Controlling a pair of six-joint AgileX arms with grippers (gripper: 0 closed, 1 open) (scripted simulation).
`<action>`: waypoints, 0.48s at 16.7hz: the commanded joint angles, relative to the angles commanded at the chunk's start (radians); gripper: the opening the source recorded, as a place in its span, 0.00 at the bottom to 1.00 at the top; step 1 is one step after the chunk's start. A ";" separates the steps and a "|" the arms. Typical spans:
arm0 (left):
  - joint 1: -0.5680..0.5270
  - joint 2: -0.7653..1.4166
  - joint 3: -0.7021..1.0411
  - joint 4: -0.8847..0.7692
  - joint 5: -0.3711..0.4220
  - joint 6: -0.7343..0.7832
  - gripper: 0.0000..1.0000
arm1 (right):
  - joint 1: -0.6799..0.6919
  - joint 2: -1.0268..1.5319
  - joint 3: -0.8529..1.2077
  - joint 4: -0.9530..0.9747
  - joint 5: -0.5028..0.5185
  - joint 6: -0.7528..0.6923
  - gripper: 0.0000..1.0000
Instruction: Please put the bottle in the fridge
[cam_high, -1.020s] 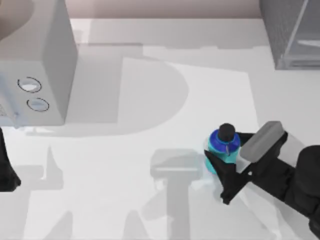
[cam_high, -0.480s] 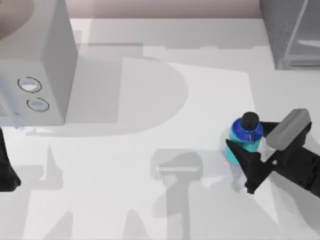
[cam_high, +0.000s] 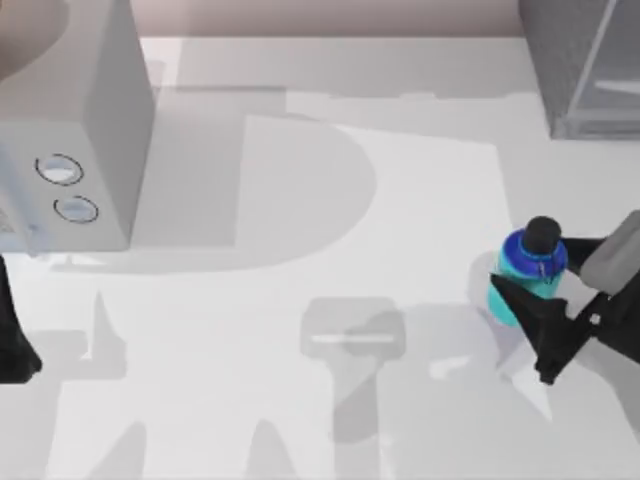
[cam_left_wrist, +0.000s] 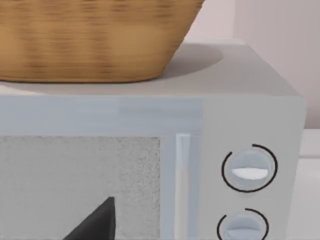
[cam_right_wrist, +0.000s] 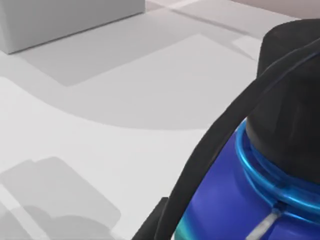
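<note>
One bottle (cam_high: 528, 275) gripped, right side of table (cam_high: 300, 400).
Right gripper (cam_high: 535, 310) clamped on bottle; fridge (cam_high: 580, 70) well apart; left grip state indeterminate.

Upright turquoise bottle (cam_high: 527, 275), black cap, near right edge; fridge (cam_high: 580, 65) top right

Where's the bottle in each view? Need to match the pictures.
Top view: bottle at the table's right side, below the fridge, with the right tool shut on it.
Left wrist view: not in it; the microwave with two dials fills most of the frame.
Right wrist view: bottle close up, black cap and blue shoulder.
Shared landmark: the microwave, also in the right wrist view.
</note>
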 joint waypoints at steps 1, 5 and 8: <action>0.000 0.000 0.000 0.000 0.000 0.000 1.00 | -0.016 -0.017 -0.005 -0.015 -0.016 -0.004 0.01; 0.000 0.000 0.000 0.000 0.000 0.000 1.00 | -0.097 -0.098 -0.024 -0.078 -0.097 -0.023 0.01; 0.000 0.000 0.000 0.000 0.000 0.000 1.00 | -0.113 -0.116 -0.029 -0.094 -0.110 -0.027 0.01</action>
